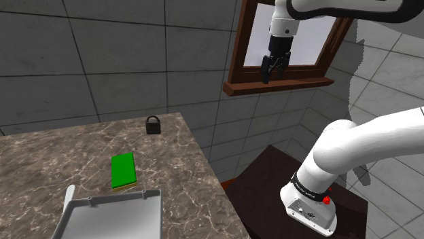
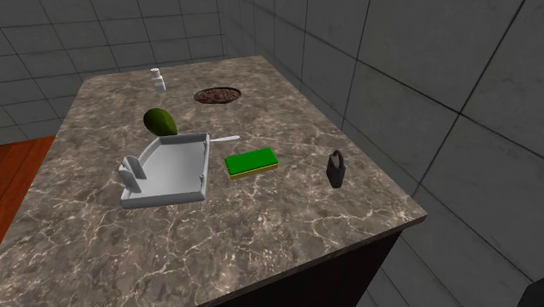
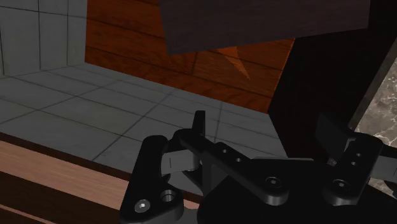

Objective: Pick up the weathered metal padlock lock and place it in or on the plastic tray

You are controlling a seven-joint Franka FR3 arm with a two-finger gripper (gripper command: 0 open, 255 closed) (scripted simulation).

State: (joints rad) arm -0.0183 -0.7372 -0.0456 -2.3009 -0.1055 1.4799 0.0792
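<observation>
There is one padlock (image 1: 153,125), one pale grey tray (image 1: 151,216), one flat green block (image 1: 123,170), one arm and one black gripper (image 1: 274,73). The second exterior view adds one dark green rounded thing (image 2: 160,121), one small white bottle (image 2: 158,80) and one brown round disc (image 2: 218,94), all past the tray's far end.

Everything lies on a single brown marbled counter (image 1: 190,176). The walls around it are large grey tiles. A window (image 1: 285,54) with a dark wooden frame is set in the wall above the stand (image 1: 268,183), which is a dark box. A strip of reddish wooden floor (image 2: 17,174) shows beside the counter at the second exterior view's left.

The padlock is dark and stands upright on its body, shackle up, near the counter's corner. The green block lies between it and the tray, touching neither. The tray is well apart from the padlock.

The gripper hangs high in front of the window, pointing downward, well apart from the padlock, which sits below it and off to the shoulder view's left. In the wrist view the two black fingers (image 3: 199,127) stand apart with nothing between them, so the hand is open and empty. Behind them are grey tiles and wooden planks.
</observation>
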